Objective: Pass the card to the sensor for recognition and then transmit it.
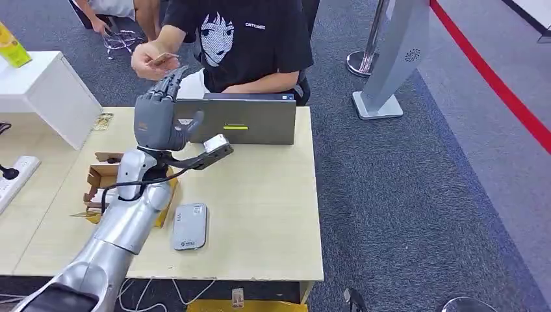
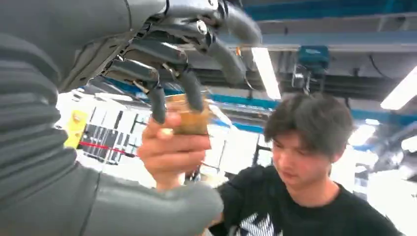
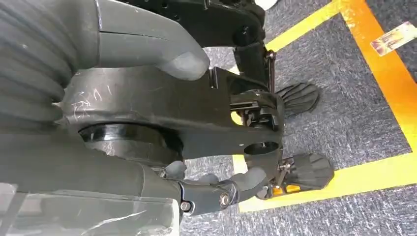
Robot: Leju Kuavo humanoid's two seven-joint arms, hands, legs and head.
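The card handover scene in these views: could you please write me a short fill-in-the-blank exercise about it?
1. The card is pinched by a ____ hand, just at the fingertips of the left robot hand.
2. The white sensor lies flat on the ____.
3. The grey laptop stands between the robot and the seated ____.
4. The right robot hand hangs over carpet with ____ tape lines.

Missing words: person's; table; person; yellow

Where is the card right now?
In the head view the card is above the table's far left side, pinched in the person's hand just beyond the fingertips of the robot's raised left hand, in front of the seated person.
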